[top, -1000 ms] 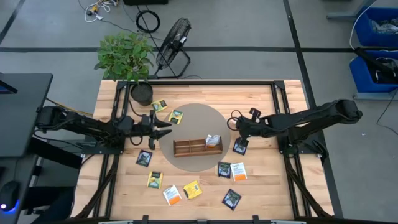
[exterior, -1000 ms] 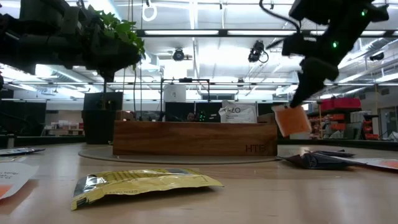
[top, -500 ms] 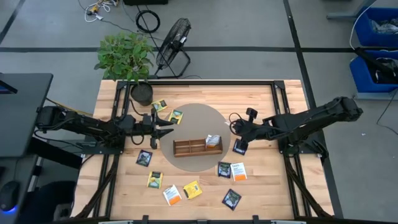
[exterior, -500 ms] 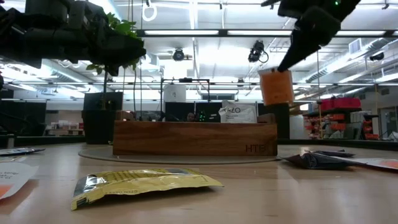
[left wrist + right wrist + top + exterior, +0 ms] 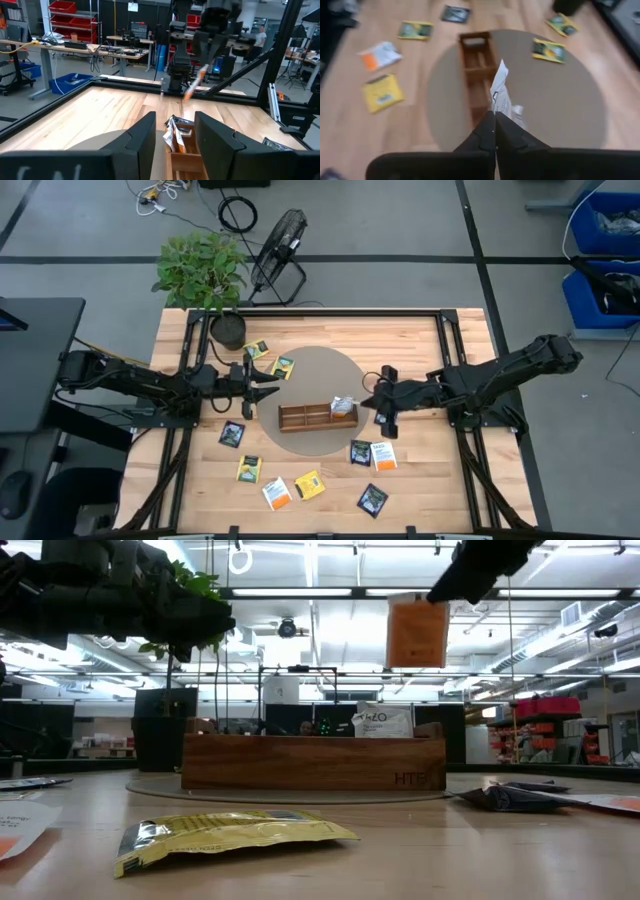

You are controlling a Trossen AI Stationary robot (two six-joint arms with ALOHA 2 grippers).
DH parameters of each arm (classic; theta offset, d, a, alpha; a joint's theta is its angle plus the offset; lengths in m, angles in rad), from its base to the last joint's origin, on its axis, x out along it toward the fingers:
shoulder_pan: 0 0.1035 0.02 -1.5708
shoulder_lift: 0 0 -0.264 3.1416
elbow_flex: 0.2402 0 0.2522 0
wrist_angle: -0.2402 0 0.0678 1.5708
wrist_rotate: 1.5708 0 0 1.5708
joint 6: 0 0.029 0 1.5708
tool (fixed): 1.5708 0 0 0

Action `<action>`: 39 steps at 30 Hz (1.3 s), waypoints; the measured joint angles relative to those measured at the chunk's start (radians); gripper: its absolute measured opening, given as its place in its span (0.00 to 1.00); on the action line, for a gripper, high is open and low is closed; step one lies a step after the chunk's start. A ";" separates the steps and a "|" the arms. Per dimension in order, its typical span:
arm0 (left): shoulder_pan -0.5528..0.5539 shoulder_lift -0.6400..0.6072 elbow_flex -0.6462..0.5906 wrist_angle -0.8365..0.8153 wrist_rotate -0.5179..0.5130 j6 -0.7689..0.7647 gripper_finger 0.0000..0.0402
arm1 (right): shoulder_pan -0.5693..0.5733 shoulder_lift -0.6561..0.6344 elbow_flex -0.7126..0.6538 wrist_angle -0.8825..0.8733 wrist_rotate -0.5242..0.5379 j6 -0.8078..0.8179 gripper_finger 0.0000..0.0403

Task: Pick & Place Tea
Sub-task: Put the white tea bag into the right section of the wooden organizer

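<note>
A white-and-orange tea sachet [image 5: 417, 630] hangs in the air over the right end of the long wooden tray [image 5: 318, 415], with my right gripper [image 5: 372, 402] shut on it. The tray rests on a round grey mat [image 5: 315, 370], and a white sachet [image 5: 343, 406] stands in its right compartment. Several more sachets lie flat on the table, among them a yellow one [image 5: 309, 484], a white-and-orange one [image 5: 383, 455] and a black one [image 5: 232, 434]. My left gripper [image 5: 262, 385] waits open and level at the mat's left edge. My right gripper pinches the sachet by its upper edge, near one top corner [image 5: 428, 598], between its two shut fingers. The fingers slant down from the table's right side. The sachet hangs upright below them, lifted clear above the tray.
A black pot [image 5: 228, 330] stands at the table's far left corner, with a leafy plant [image 5: 200, 268] and a fan [image 5: 277, 250] on the floor beyond. Black frame rails [image 5: 320, 311] run around the table. A dark sachet [image 5: 386, 420] lies under my right arm.
My right gripper has risen and moved toward the tray, tipping less steeply downward. The orange sachet has gone up with it, from beside the tray's right end to well above it, and has swung from tilted to upright.
</note>
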 joint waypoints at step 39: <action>0.000 0.000 0.001 -0.027 0.000 0.000 0.35 | -0.123 0.299 0.000 0.149 -0.184 -0.127 0.00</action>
